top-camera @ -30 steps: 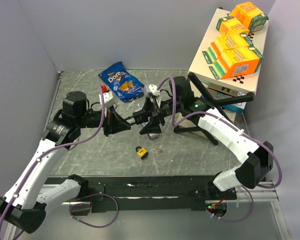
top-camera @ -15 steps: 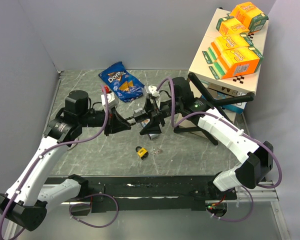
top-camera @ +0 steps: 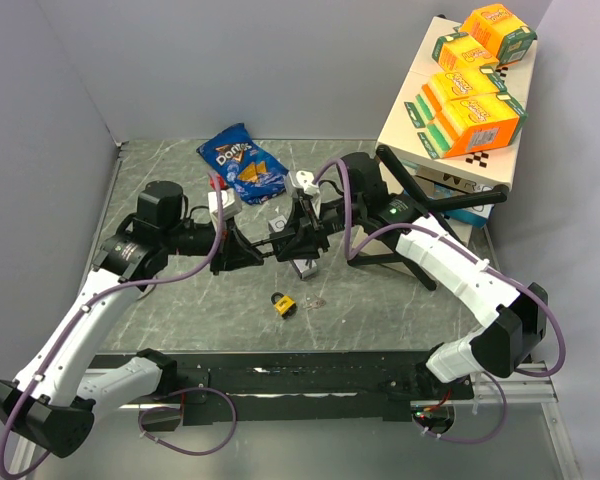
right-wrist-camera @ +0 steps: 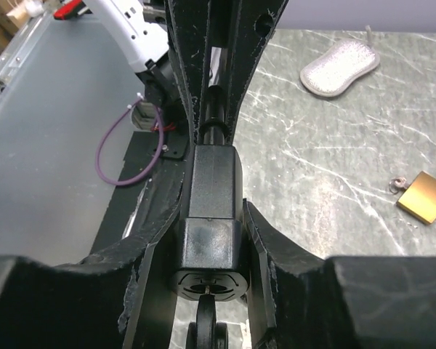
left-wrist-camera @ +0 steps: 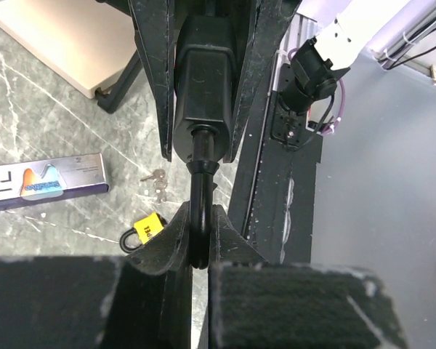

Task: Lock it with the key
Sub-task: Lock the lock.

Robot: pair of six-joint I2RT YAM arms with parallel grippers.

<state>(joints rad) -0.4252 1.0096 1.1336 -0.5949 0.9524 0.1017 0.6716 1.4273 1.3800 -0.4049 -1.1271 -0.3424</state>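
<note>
**Padlock held in mid-air between two grippers, shackle not yet seated**

The black padlock [right-wrist-camera: 212, 189] hangs above the bench [top-camera: 180, 310], at the middle of the top view, between the two arms. The left gripper [left-wrist-camera: 200, 225] is clamped almost fully closed on the shackle [left-wrist-camera: 199, 182]. The right gripper [right-wrist-camera: 212, 218] stands roughly half open, its fingers [right-wrist-camera: 160, 233] lying against both sides of the lock body, so it appears to grip it. At the bottom edge of the right wrist view, what looks like a key [right-wrist-camera: 207, 331] sits in the keyway, though it is cut off by the frame.

The step in hand seems to be steadying the body so that the shackle can be closed. The next move probably calls for pushing shackle and body together along one line, then freeing a gripper to turn the key.

A small yellow padlock [top-camera: 282, 303] and loose keys [top-camera: 313, 299] lie on the bench below centre, apart from both grippers.
</note>
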